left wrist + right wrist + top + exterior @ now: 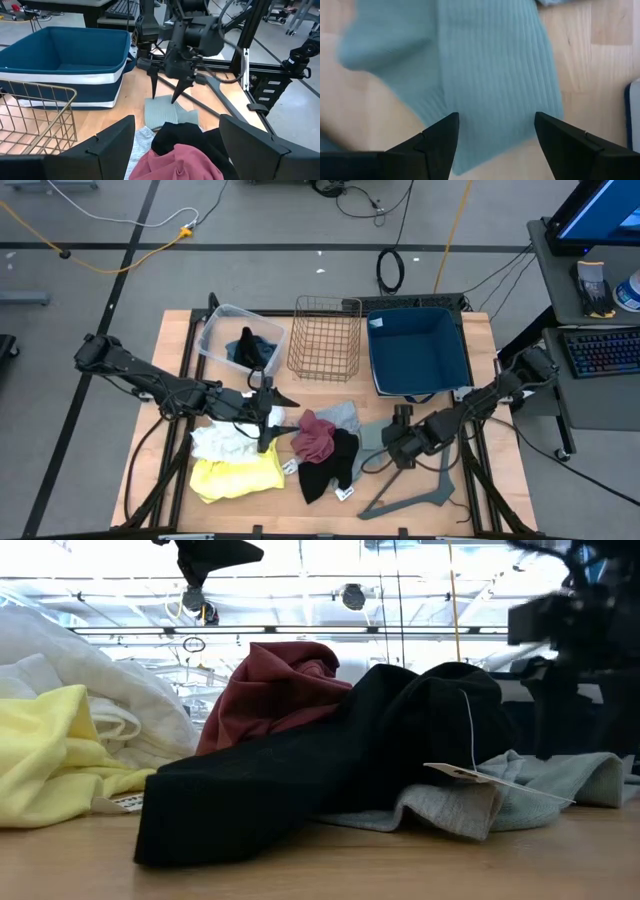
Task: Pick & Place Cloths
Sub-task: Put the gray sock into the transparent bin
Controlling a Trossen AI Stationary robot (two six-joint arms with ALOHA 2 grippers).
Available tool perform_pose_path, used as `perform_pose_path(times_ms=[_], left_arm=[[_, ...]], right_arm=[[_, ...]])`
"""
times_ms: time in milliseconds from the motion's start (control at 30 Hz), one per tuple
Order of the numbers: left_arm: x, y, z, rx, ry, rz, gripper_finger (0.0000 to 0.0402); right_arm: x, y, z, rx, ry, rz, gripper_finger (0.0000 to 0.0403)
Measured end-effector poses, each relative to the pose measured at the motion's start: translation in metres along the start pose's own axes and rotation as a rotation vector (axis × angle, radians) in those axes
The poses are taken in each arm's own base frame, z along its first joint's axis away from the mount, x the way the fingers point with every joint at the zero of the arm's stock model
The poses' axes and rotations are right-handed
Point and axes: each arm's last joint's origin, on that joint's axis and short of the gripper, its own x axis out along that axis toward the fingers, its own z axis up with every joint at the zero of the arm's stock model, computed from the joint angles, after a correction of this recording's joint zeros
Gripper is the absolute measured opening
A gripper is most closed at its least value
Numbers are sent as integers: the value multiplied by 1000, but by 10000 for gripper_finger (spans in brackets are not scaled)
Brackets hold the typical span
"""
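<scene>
High view: we see the cloths piled at the middle of the table (180, 330), with the white cloth (222, 442) and yellow cloth (237, 477) toward the left arm, and the maroon cloth (315, 437) bunched on the black cloth (330, 465).
Grey-blue cloth: a ribbed piece (490, 70) lies flat on the wood at the pile's right edge, just below the right gripper.
Right gripper (167, 92): we read its fingers as parted and empty, pointing down just above that cloth; we judge it is lined up to pinch the fabric.
Left gripper (268, 415): it hangs above the pile with fingers spread wide, holding nothing; we take it as waiting.
Containers: a blue bin (418, 352), a wire basket (325, 338) and a clear tub (232, 335) stand along the far edge; the tub already holds a dark cloth, so we judge the sorting is barely begun.
Hanger (415, 495): it lies near the right arm and is not part of the job.
Risk: flat fabric may slip from a shallow pinch.
</scene>
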Motion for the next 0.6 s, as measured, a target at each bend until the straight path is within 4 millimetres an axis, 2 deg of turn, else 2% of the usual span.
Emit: perform_pose_path(times_ms=[333, 467, 600], left_arm=[[0, 0, 0, 0, 1, 0, 294], [0, 0, 0, -1, 1, 1, 294], [0, 0, 0, -1, 1, 1, 294]], right_arm=[[19, -9, -16, 124, 1, 19, 238], [21, -9, -18, 164, 9, 36, 202], [21, -7, -17, 172, 17, 70, 148]])
